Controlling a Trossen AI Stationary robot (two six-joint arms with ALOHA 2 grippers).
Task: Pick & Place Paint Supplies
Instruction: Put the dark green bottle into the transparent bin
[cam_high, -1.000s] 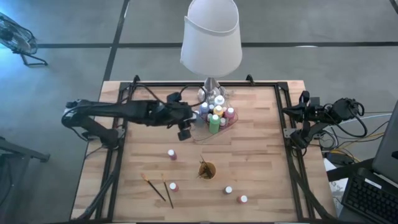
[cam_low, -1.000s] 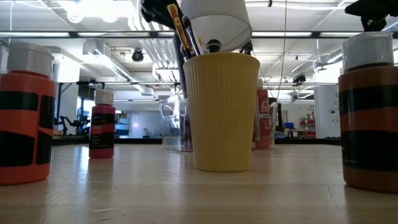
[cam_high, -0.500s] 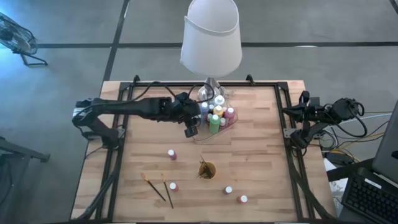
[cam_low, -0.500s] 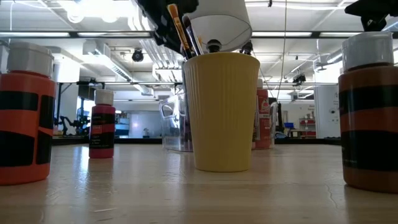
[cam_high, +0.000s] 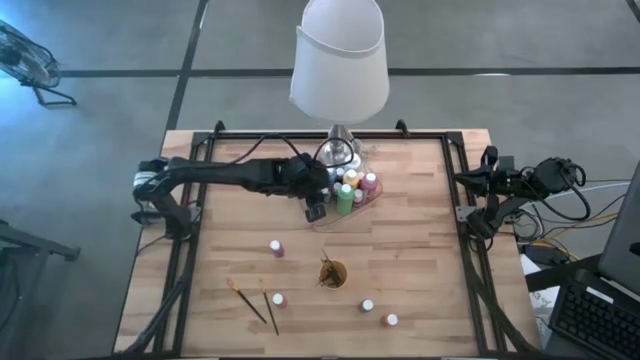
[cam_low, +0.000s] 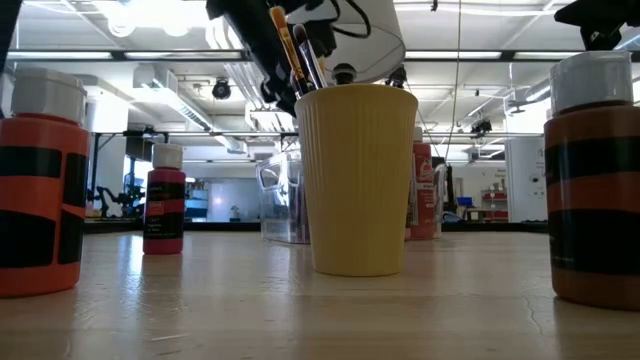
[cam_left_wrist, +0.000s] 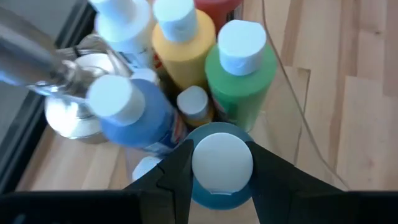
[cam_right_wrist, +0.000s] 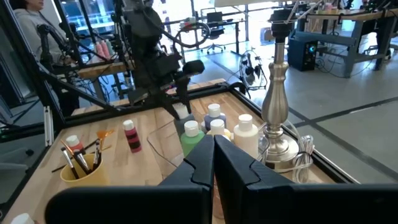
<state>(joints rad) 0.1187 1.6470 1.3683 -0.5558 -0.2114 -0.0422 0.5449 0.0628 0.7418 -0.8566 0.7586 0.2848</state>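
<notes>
My left gripper (cam_high: 318, 208) is shut on a small blue bottle with a white cap (cam_left_wrist: 222, 164). It hangs over the left part of the clear tray (cam_left_wrist: 292, 93), beside a darker blue bottle (cam_left_wrist: 134, 115) and a green one (cam_left_wrist: 244, 68). The tray (cam_high: 372, 198) stands at the lamp's foot with several white-capped bottles upright in it. Loose bottles stand on the wood (cam_high: 276, 246) (cam_high: 280, 299) (cam_high: 368, 305). Two brushes (cam_high: 252, 301) lie near the front left. My right gripper (cam_right_wrist: 214, 157) waits shut at the table's right edge. My left gripper pinches the blue bottle between its two fingers, one finger on each side just below the white cap (cam_left_wrist: 217, 193). The fingers slant down from the table's left. The bottle sits cap up, lifted clear above the tray.
A lamp with a white shade (cam_high: 340, 60) stands on a metal foot (cam_left_wrist: 68, 118) right behind the tray. A yellow cup (cam_high: 333, 272) holding brushes stands in the middle front. One more bottle (cam_high: 390, 320) stands near the front edge. Black frame rails run along the table's sides.
My left gripper has carried the blue bottle toward the table's right and downward, from beside the tray to over its left part. It has stayed shut on the bottle.
</notes>
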